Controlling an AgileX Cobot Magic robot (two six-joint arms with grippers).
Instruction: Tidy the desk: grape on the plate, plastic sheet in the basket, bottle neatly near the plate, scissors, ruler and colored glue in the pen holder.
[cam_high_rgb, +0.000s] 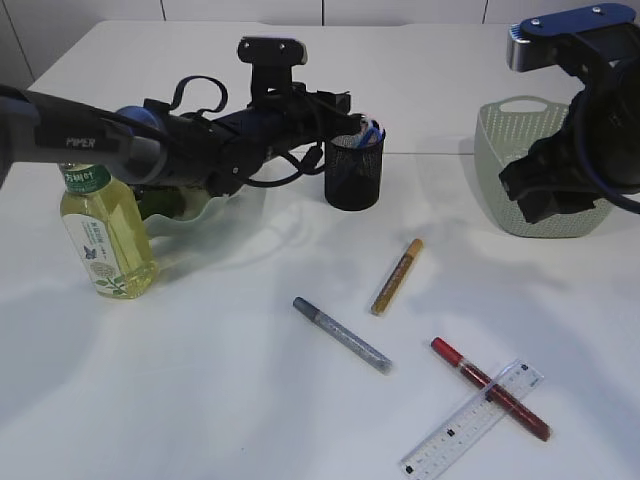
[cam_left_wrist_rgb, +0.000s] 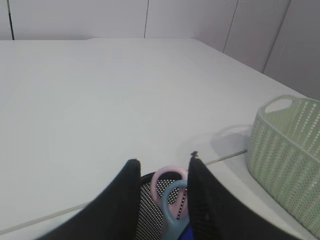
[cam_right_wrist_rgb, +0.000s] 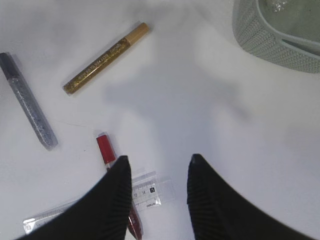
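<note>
I have the left gripper directly over the black mesh pen holder, at the far centre of the desk. Its jaws stand partly apart, and in the left wrist view the scissors sit between them, handles up, already inside the holder. I cannot tell whether the fingers are clear of the handles.

Hazard 1: if I raise the arm while a finger touches a handle loop, the scissors may lift out or tip the light holder over.

The right gripper hangs empty, jaws part open, between the basket and the clear ruler at the near right. The red glue pen lies across that ruler.

Hazard 2: a descent onto the ruler is likely to pinch both items together, or push the flat ruler away, since it offers little edge.

The gold glue pen and silver glue pen lie apart at the centre. The basket stands far right, near the right arm.

Hazard 3: swinging the right arm toward the holder risks meeting the left arm there. The bottle stands at the left, close under the left arm, and could be knocked.
</note>
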